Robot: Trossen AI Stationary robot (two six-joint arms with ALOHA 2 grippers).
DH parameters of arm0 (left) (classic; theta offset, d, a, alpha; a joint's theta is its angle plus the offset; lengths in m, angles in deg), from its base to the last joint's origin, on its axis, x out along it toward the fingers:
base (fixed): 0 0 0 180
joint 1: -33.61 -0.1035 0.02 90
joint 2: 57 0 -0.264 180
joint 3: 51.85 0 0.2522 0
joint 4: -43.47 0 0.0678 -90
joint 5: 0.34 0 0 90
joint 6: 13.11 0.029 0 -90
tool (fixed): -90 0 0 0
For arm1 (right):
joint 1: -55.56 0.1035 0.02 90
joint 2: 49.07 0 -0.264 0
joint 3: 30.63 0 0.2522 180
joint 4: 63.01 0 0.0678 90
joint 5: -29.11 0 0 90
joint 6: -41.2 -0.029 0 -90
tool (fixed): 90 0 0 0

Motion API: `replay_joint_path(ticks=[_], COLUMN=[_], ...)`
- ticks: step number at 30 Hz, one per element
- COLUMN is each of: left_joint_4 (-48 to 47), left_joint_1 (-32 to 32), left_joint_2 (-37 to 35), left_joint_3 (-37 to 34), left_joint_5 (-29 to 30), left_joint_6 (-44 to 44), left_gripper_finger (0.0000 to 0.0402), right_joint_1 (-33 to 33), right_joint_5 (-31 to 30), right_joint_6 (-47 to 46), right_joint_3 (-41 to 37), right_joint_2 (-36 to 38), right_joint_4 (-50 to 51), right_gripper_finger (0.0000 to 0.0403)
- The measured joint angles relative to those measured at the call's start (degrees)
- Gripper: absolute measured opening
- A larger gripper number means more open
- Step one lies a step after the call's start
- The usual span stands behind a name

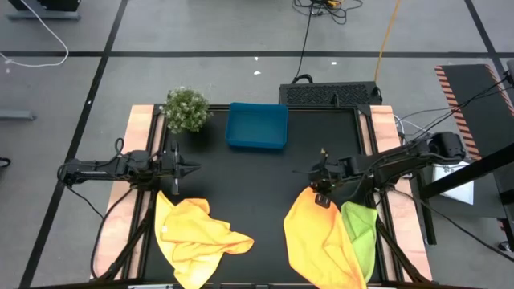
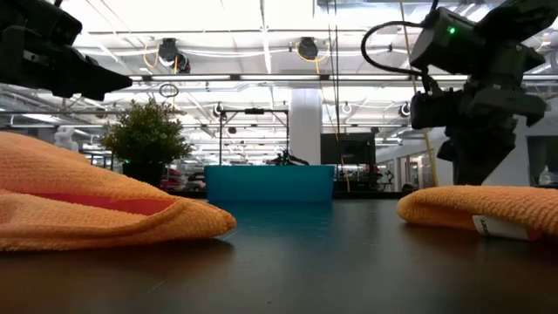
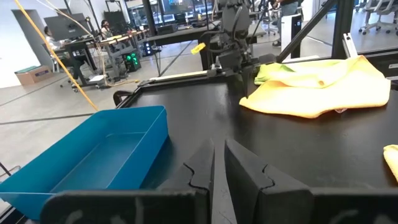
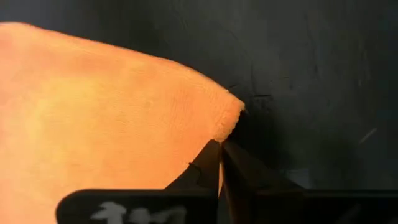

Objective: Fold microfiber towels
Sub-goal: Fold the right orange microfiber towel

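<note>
I have the right pincer [image 1: 322,198] down at the far corner of the soft orange-yellow microfiber towel [image 1: 315,239], its fingers closed together with the cloth's corner at their tips; I cannot tell whether cloth is actually pinched. A lime green microfiber towel [image 1: 361,226] lies just beside it, partly underneath. The left pincer [image 1: 191,168] hangs closed and empty above the black worktop [image 1: 257,185], near the crumpled yellow microfiber towel [image 1: 197,234]. The blue rectangular plastic tray [image 1: 257,125] sits at the far edge.
</note>
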Motion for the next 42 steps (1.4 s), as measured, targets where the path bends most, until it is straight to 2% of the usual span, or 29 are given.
replay_joint_path(ticks=[9,18,25,28,33,38,42], left_joint_4=[0.0,-0.01,0.86,3.75,17.08,26.01,29.6], left_joint_1=[0.01,0.01,0.02,0.0,0.0,0.02,0.02], left_joint_2=[0.01,0.02,0.02,0.02,0.74,2.94,7.15], left_joint_3=[0.01,0.0,0.0,-0.01,0.0,0.01,0.02], left_joint_5=[0.0,0.0,-0.08,-0.26,1.68,-3.23,-3.11], left_joint_6=[0.0,0.0,-1.23,-5.31,-9.05,-9.08,-9.12], left_gripper_finger=[0.004,0.004,0.004,0.004,0.004,0.004,0.004], right_joint_1=[0.0,-2.67,-4.52,-4.65,-4.65,-4.65,-4.65], right_joint_5=[-2.35,-5.4,-5.38,-5.35,-5.38,-5.29,-5.27], right_joint_6=[-1.58,0.4,7.56,10.41,11.91,11.92,13.68], right_joint_3=[0.0,0.2,7.58,10.66,11.82,12.04,15.88], right_joint_2=[8.03,15.46,16.56,15.88,14.67,14.03,14.53], right_joint_4=[-3.73,-15.25,-13.65,-13.23,-12.83,-16.19,-17.57], right_gripper_finger=[0.0001,0.0,0.0,0.0,0.0,0.0,0.0])
